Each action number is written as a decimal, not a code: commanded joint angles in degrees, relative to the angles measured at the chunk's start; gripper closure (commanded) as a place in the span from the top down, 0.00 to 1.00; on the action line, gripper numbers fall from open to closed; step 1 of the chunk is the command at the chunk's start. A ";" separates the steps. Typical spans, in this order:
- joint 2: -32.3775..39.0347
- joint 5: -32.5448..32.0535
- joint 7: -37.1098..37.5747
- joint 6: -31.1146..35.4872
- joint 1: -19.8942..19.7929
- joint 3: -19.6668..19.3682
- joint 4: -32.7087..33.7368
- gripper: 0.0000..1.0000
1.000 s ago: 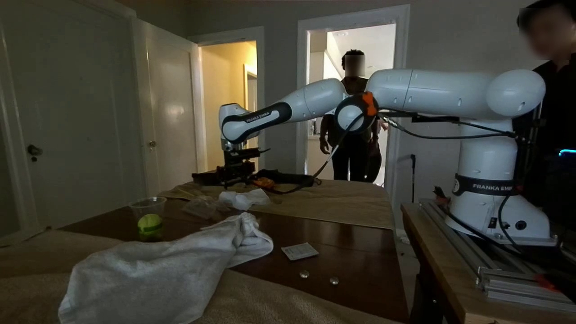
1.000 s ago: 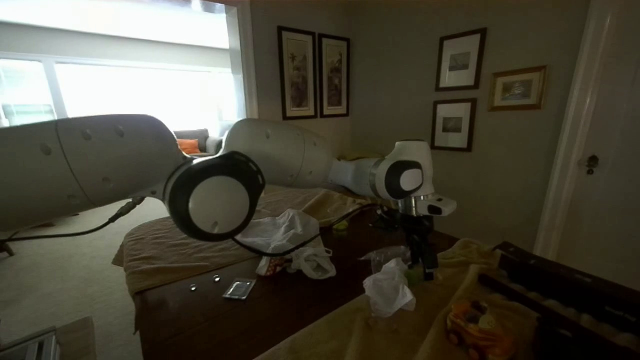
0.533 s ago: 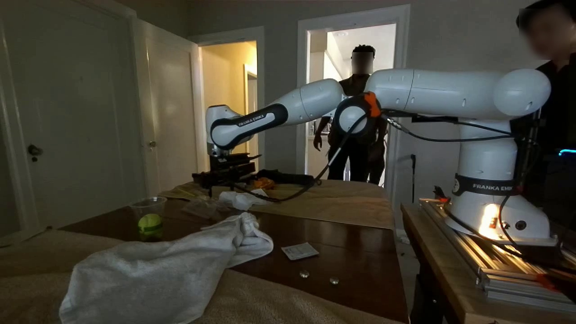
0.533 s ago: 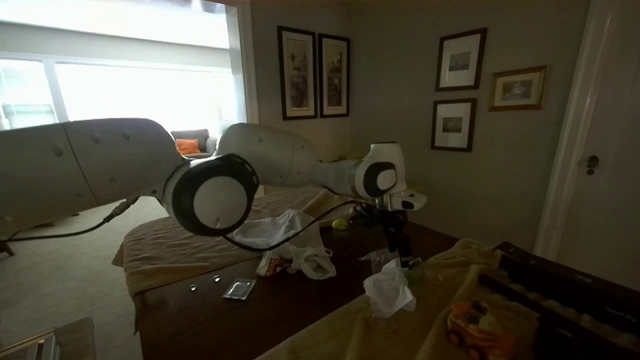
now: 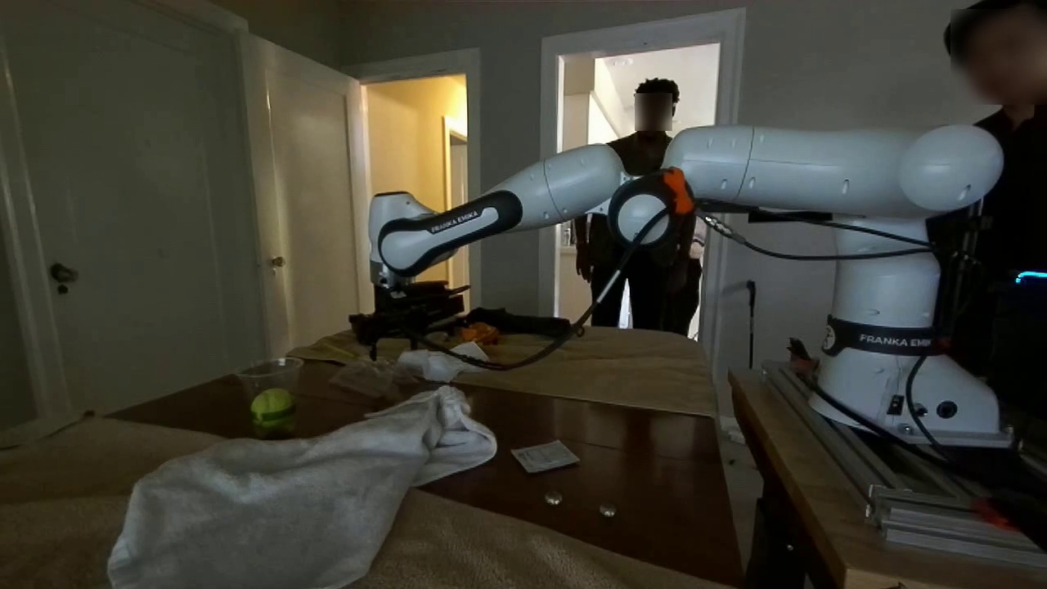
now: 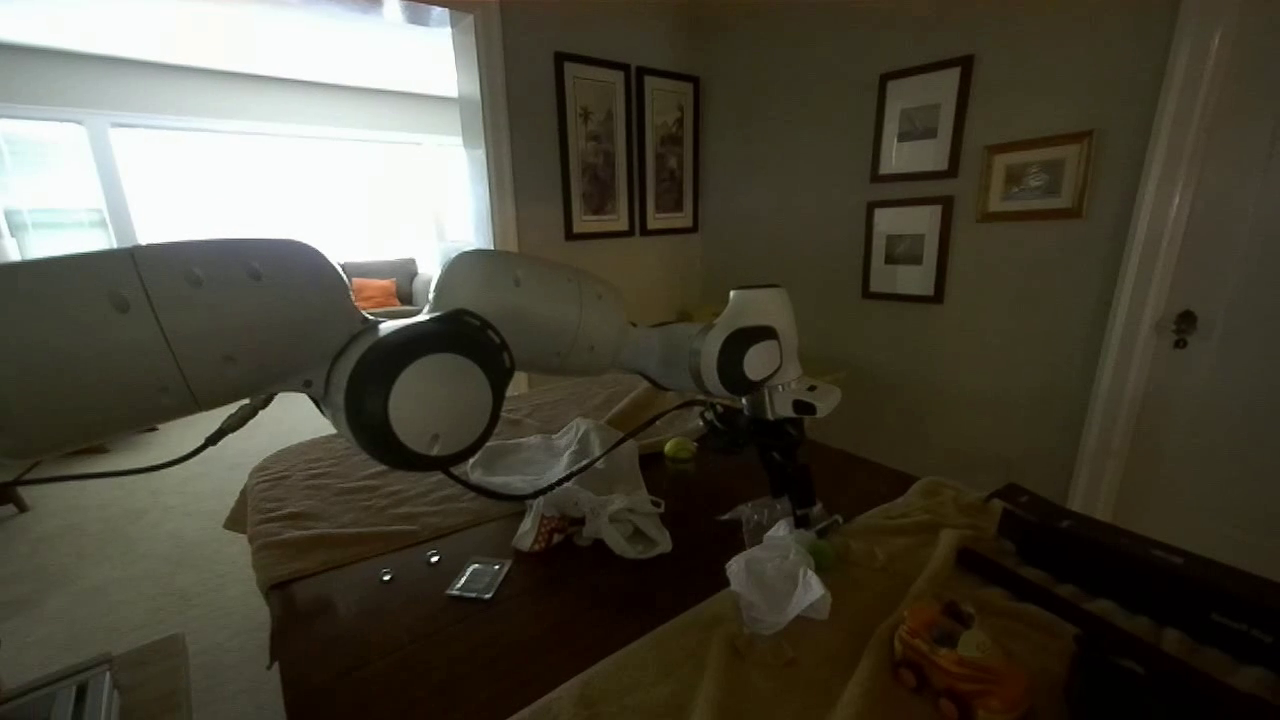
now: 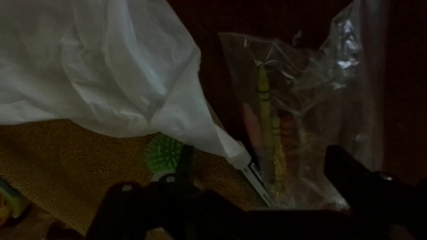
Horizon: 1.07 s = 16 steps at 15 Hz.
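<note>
My gripper [image 7: 259,156] is open in the wrist view, its dark fingers wide apart with nothing gripped. Between and below the fingers lie a white marker [image 7: 255,176] and a clear plastic bag [image 7: 333,110] holding several crayons. A crumpled white sheet [image 7: 133,83] covers the marker's upper end. A green spiky ball [image 7: 161,153] sits beside the left finger, partly hidden. In the exterior views the gripper [image 6: 803,515] [image 5: 373,348] is pointed down, low over the table, close to the white sheet [image 6: 778,585] and clear bag [image 6: 762,515]. Whether the fingers touch anything is unclear.
An orange toy car [image 6: 955,655] and a long black case [image 6: 1150,580] lie on the tan cloth. A tennis ball [image 5: 272,407], clear cup [image 5: 270,372], large white cloth or bag [image 5: 286,499], flat packet [image 5: 545,456] and two shiny discs [image 5: 553,497] are on the table.
The gripper has moved away from the black case, toward the left in both exterior views, mostly in the first half second. A person in the doorway has shifted.
</note>
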 commanded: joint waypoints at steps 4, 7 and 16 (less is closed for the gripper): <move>0.77 -0.94 1.14 -1.06 -0.56 -0.85 1.58 1.00; 0.34 -1.10 2.36 -1.08 -1.48 -1.98 1.51 1.00; 0.30 -0.90 6.81 -4.09 -3.60 -3.22 0.75 1.00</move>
